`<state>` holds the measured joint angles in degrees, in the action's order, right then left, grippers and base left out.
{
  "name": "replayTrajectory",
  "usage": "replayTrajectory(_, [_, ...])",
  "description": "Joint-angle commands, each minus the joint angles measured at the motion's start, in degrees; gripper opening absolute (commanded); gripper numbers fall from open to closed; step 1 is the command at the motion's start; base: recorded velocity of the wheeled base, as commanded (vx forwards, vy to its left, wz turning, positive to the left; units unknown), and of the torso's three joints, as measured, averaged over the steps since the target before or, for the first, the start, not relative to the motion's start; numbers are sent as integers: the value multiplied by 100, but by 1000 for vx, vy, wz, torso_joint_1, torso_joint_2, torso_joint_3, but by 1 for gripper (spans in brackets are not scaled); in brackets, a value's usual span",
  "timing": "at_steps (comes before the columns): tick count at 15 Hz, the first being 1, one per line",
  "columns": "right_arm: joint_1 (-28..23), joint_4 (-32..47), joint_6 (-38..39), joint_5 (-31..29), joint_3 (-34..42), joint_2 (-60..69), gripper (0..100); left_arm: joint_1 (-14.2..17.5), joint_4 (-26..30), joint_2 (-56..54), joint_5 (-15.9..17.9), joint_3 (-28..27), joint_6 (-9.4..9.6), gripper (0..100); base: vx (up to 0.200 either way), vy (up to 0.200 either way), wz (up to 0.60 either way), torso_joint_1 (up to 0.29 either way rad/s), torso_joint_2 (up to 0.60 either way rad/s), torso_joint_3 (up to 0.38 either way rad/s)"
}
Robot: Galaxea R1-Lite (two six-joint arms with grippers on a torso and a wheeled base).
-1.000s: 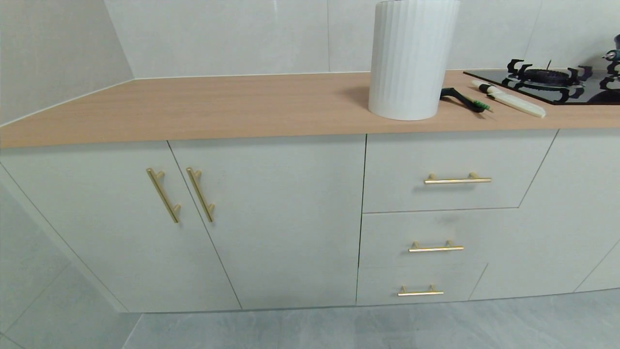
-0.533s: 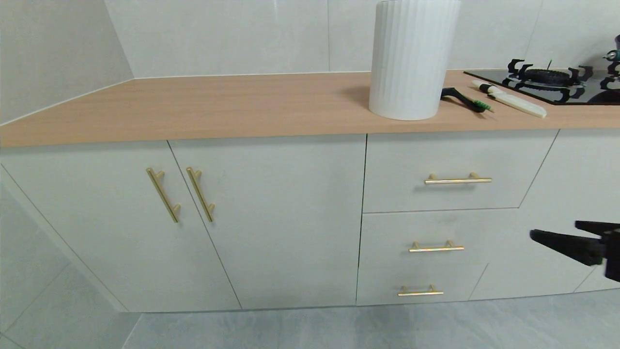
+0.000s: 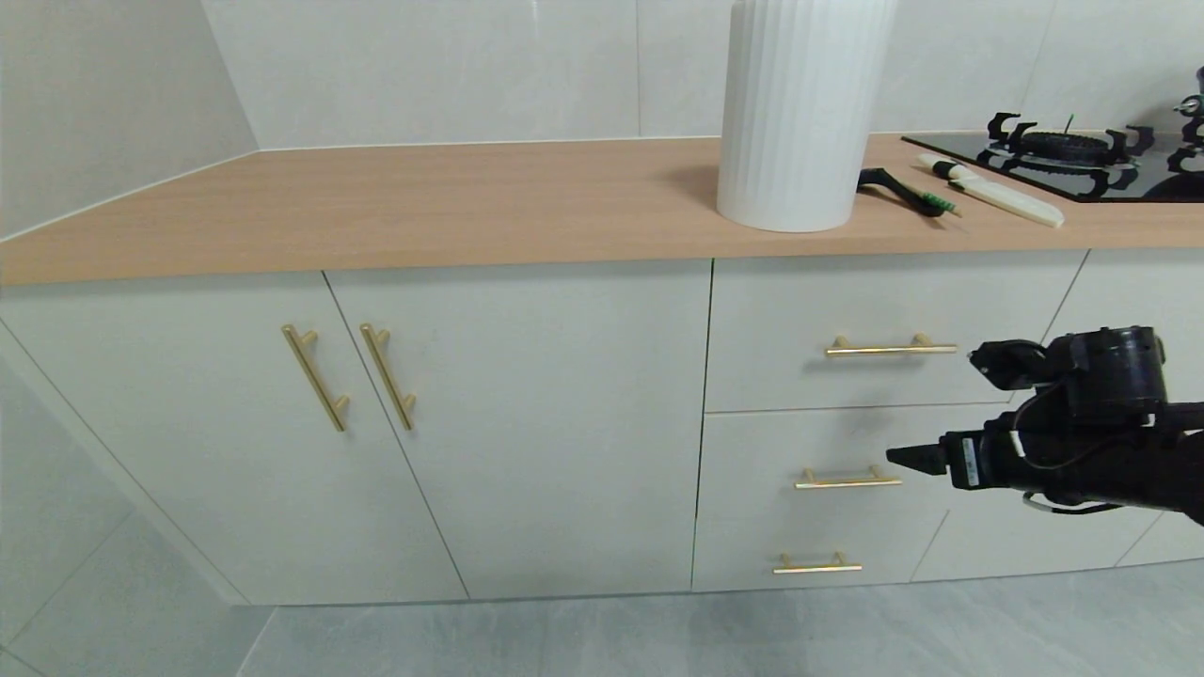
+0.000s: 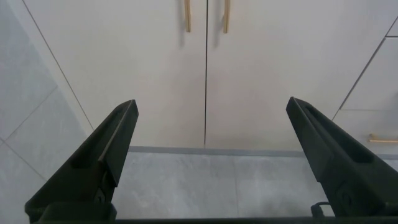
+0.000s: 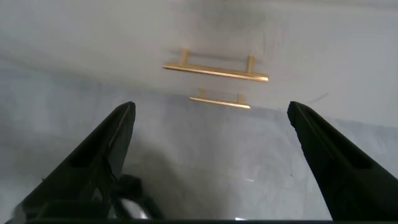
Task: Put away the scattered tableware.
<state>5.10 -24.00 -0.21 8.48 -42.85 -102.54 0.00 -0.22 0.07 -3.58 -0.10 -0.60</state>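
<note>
Wood-grain surface (image 3: 423, 202) runs across the top of pale cabinets, and at the left end a pair of cupboard doors carries two slanted brass handles (image 3: 315, 376). My left pincer (image 4: 211, 109) hangs low before those doors with its fingers spread wide and nothing between them. I judge it is parked clear of the work. The left wrist view gives me the seam between the doors and the grey floor (image 4: 205, 180) beneath, which the head view takes in from farther off. Further right, a tall white ribbed container (image 3: 798, 113) stands on the surface. Just beside it lie the scattered pieces: a dark-handled utensil (image 3: 901, 191) and a pale knife (image 3: 988, 193), near each other, with the hob (image 3: 1063, 155) beyond them. Below them sit three drawers, and my right pincer (image 3: 908, 459) is level with the middle drawer handle (image 3: 847, 481), close to its right end but apart from it. It is empty and splayed wide, I think in order to take that handle and open storage for the tableware. The right wrist view frames two drawer handles (image 5: 216, 70) between the fingers, while the head view alone tells me where the tableware lies.
</note>
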Motion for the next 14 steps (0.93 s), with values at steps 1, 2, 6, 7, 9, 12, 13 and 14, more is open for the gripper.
replayTrajectory(1, [44,-526,3,-198,49,-1014,100,0,-4,1,-2,1,-2,100,0,0,0,0,0,0])
replayTrajectory(2, [106,-860,12,-356,101,-1251,100,0,-4,1,-2,1,-2,100,0,0,0,0,0,0])
replayTrajectory(6, [220,-2539,21,-1042,181,-2341,100,0,-4,1,-2,1,-2,100,0,0,0,0,0,0])
replayTrajectory(7, [246,-2961,30,-1147,233,-2482,100,0,-4,1,-2,1,-2,100,0,0,0,0,0,0])
replayTrajectory(9, [290,-3357,30,-1262,242,-2693,100,0,-4,1,-2,1,-2,100,0,0,0,0,0,0])
replayTrajectory(12, [352,-3436,38,-1385,189,-2877,100,0,-4,1,-2,1,-2,100,0,0,0,0,0,0])
replayTrajectory(13, [396,-3620,91,-1402,154,-2965,100,0,-4,1,-2,1,-2,100,0,0,0,0,0,0])
replayTrajectory(14, [404,-3919,197,-1455,110,-3106,100,0,-4,1,-2,1,-2,100,0,0,0,0,0,0])
